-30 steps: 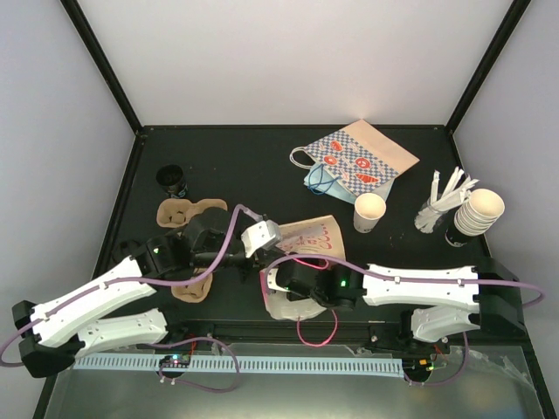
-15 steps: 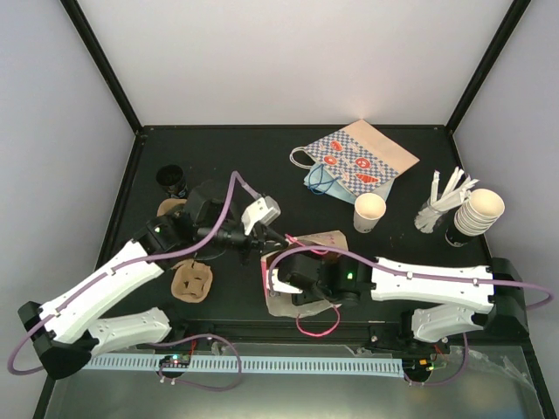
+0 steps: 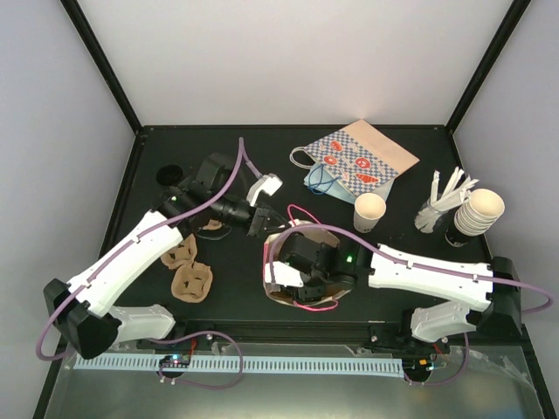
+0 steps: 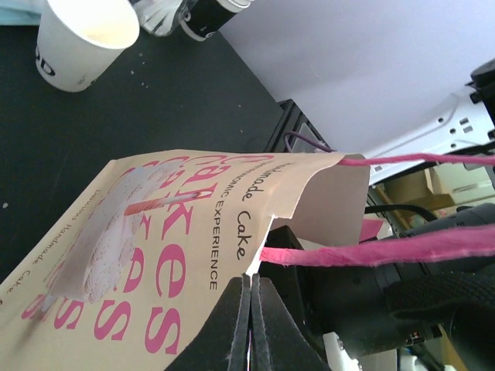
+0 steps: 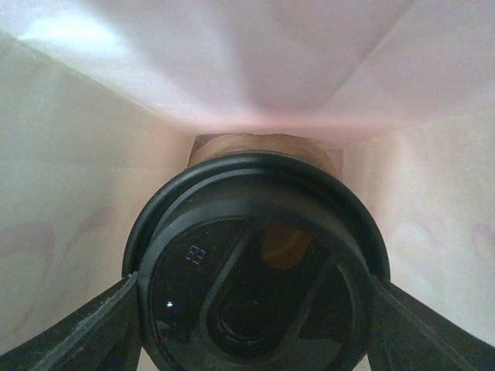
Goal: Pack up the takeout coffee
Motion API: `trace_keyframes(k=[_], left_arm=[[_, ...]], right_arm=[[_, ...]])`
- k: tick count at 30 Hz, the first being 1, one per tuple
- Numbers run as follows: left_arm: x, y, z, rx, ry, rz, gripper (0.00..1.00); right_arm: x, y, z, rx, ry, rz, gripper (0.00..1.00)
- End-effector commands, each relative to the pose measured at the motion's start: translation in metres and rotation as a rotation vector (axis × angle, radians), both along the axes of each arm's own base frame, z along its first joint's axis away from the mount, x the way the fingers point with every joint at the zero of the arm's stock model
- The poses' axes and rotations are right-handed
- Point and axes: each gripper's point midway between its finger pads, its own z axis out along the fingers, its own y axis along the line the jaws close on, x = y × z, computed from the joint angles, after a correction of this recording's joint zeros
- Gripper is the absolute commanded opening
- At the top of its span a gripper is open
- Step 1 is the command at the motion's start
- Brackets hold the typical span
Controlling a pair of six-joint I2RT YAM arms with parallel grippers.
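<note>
The takeout coffee [image 5: 255, 255] is a cup with a black lid and a brown body, seen lid-on in the right wrist view deep inside the pink-print paper bag [image 4: 155, 232]. My right gripper [image 5: 254, 294] holds it, one finger on each side of the lid, with pale bag walls all around. From above, the bag [image 3: 276, 292] wraps the right wrist and hides the cup. My left gripper [image 4: 250, 290] is shut on the bag's rim by a pink handle [image 4: 371, 251] and holds the mouth up; from above it [image 3: 262, 223] sits at the bag's far left corner.
An open white paper cup [image 3: 369, 212] with dark print stands right of the bag. A checked bag [image 3: 358, 161] lies behind it. Stacked cream cups [image 3: 480, 209] and stirrers [image 3: 441, 201] are far right. A small black cup [image 3: 172, 179] and tan cup carriers [image 3: 192, 279] are left.
My left arm has swung up and away from me, lifting the bag's rim. The right gripper has moved only a little with the lidded cup.
</note>
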Motion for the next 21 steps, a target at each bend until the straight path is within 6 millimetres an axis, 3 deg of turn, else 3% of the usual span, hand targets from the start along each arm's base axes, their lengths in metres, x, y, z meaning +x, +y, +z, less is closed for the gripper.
trace_keyframes(k=[1, 11, 21], left_arm=[[0.009, -0.004, 0.026, -0.04, 0.019, -0.006, 0.02], [0.037, -0.012, 0.004, 0.075, 0.067, -0.027, 0.01], [0.046, -0.008, 0.008, 0.056, 0.046, -0.055, 0.02]], right_arm=[[-0.011, 0.007, -0.005, 0.005, 0.115, 0.031, 0.39], [-0.001, 0.006, -0.028, -0.045, 0.18, 0.002, 0.38], [-0.002, 0.003, -0.051, -0.09, 0.258, -0.024, 0.38]])
